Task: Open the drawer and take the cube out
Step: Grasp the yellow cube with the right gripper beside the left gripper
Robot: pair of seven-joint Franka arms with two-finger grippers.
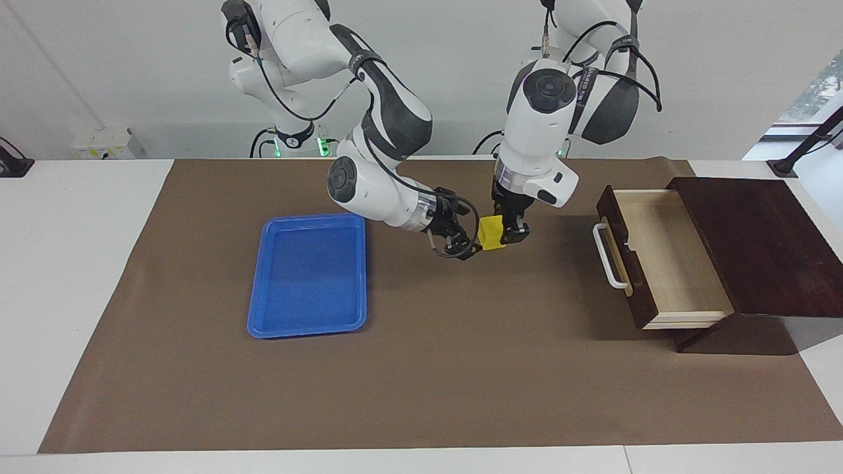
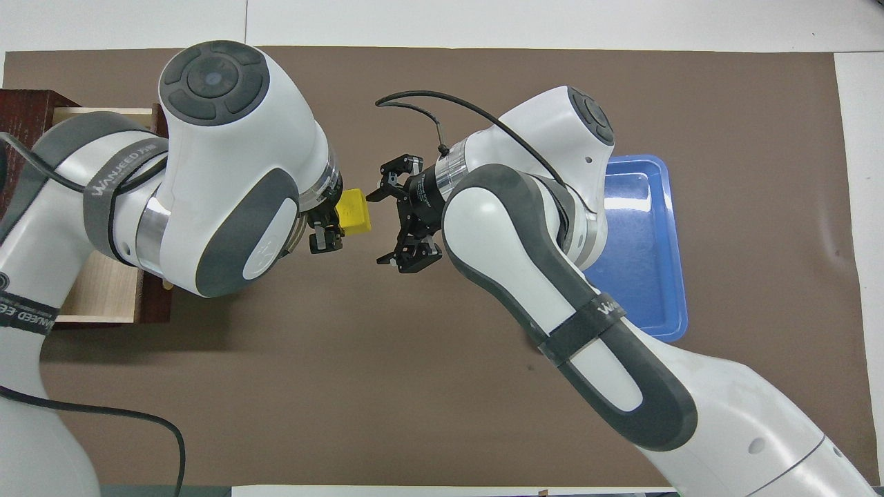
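- Left gripper (image 1: 508,232) hangs over the middle of the brown mat (image 1: 421,368), pointing down, its fingers clamped on the cube (image 1: 490,233).
- Held clear of the mat, the yellow cube sticks out from the left gripper's fingers toward the right gripper (image 1: 461,240).
- Right gripper reaches in sideways, level with the cube, its fingers spread wide; the overhead view shows their tips just beside the cube, and I cannot tell whether they touch it.
- At the left arm's end of the bench, the drawer (image 1: 665,263) stands pulled out of its dark wooden box (image 1: 757,250), white handle (image 1: 609,257) facing the middle of the bench and pale interior bare.
- Between the cube and the right arm's end of the bench, a blue tray (image 1: 308,276) lies flat on the mat, well apart from the drawer.
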